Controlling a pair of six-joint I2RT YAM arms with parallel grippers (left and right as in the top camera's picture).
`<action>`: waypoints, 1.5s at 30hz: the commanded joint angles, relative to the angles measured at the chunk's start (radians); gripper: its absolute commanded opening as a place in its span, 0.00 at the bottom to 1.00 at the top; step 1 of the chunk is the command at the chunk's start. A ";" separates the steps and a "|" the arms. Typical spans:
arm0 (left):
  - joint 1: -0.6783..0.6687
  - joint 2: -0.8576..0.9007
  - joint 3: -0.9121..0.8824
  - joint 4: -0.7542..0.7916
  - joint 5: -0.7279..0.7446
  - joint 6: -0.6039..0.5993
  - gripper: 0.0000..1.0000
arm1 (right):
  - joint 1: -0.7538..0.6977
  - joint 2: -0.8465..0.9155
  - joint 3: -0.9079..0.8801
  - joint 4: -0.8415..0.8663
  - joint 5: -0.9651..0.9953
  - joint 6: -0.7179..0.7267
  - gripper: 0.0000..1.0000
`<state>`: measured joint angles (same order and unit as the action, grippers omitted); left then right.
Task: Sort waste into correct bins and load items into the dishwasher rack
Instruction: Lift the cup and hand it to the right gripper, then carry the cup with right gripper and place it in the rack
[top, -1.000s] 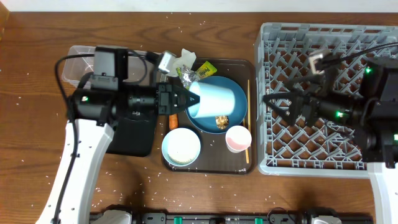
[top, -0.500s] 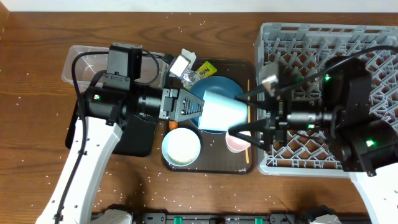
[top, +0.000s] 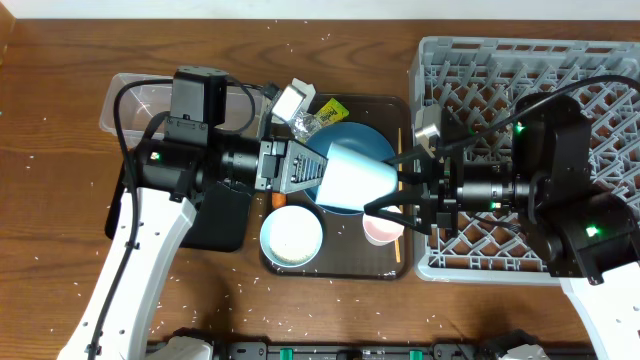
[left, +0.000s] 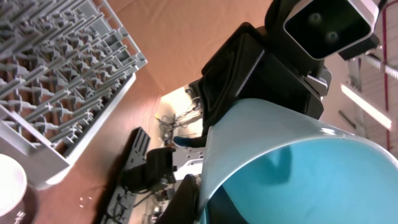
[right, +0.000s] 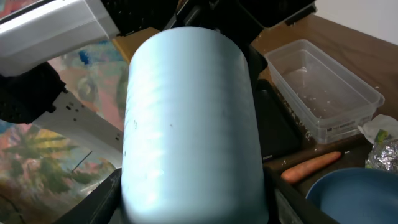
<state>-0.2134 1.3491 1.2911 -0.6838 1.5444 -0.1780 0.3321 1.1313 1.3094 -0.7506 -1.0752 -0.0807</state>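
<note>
My left gripper (top: 308, 170) is shut on the rim of the small light-blue cup (top: 355, 178) and holds it on its side above the dark-blue plate (top: 368, 135). My right gripper (top: 395, 187) has closed on the cup's closed end. The cup fills the right wrist view (right: 189, 124) and the left wrist view (left: 298, 174). The white bowl (top: 292, 235), the pink cup (top: 380, 228) and the chopsticks (top: 399, 150) lie on the brown serving tray (top: 330, 266). The carrot (top: 278, 195), yellow-green wrapper (top: 330, 108) and crumpled paper (top: 300, 95) are near the tray's left end. The brown lump is hidden.
The grey dishwasher rack (top: 520, 70) stands at the right under my right arm. The clear tub (top: 135, 100) is at the back left, with the black tray (top: 215, 215) in front of it. Rice grains are scattered over the wooden table.
My left gripper carried the cup right and stopped. My right arm swung left from over the rack, and its fingers have now closed on the cup's end.
</note>
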 joint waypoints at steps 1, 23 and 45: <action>-0.001 -0.004 0.013 0.016 0.006 -0.003 0.99 | 0.006 -0.006 0.017 -0.001 0.014 -0.006 0.44; 0.157 -0.004 0.013 0.041 -0.124 -0.011 0.98 | -0.437 -0.163 0.018 -0.375 0.862 0.141 0.41; 0.157 -0.004 0.013 0.034 -0.124 -0.011 0.98 | -0.814 0.196 0.018 -0.560 1.137 0.335 0.42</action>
<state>-0.0605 1.3491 1.2911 -0.6498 1.4162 -0.1871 -0.4648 1.3045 1.3106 -1.3170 0.0864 0.2279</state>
